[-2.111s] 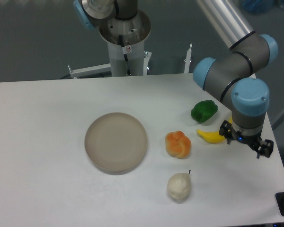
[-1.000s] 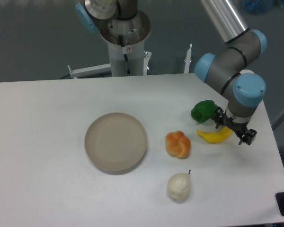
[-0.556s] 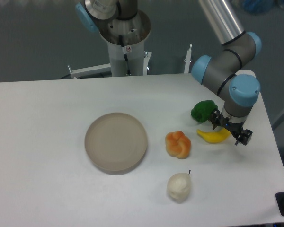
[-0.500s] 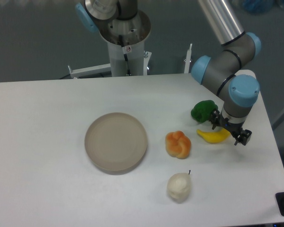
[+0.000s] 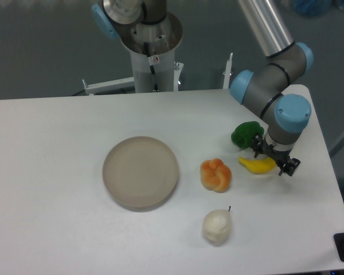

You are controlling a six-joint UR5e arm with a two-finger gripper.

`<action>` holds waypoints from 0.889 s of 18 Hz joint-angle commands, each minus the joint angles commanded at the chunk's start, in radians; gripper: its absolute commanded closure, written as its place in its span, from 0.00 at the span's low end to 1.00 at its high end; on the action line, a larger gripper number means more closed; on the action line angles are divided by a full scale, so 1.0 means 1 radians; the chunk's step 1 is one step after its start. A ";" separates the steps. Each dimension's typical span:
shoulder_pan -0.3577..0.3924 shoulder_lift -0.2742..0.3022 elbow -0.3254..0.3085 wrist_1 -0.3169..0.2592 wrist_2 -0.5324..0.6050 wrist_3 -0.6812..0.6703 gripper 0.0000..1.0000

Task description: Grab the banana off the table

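Observation:
The yellow banana (image 5: 255, 165) lies on the white table (image 5: 57, 172) at the right, between the orange lump and the table's right edge. My gripper (image 5: 272, 160) hangs directly over the banana's right end, fingers spread open on either side of it. One dark fingertip (image 5: 286, 168) shows right of the banana, the other (image 5: 257, 153) at its upper left. The banana's right tip is hidden under the wrist. Nothing is held.
A green pepper (image 5: 246, 134) sits just behind the banana, close to the gripper. The orange knobbly lump (image 5: 216, 175) is left of the banana, a cream pear (image 5: 217, 226) in front, a round beige plate (image 5: 140, 171) mid-table. The table's right edge is near the gripper.
The gripper has moved left and back from the table's right edge to sit over the banana's right end, lowering a good deal. The banana has not moved.

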 joint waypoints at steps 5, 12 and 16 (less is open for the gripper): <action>0.000 0.000 0.006 0.000 0.000 0.002 0.41; 0.000 0.002 0.003 0.000 0.000 0.002 0.45; 0.000 0.002 0.006 0.000 0.000 0.002 0.47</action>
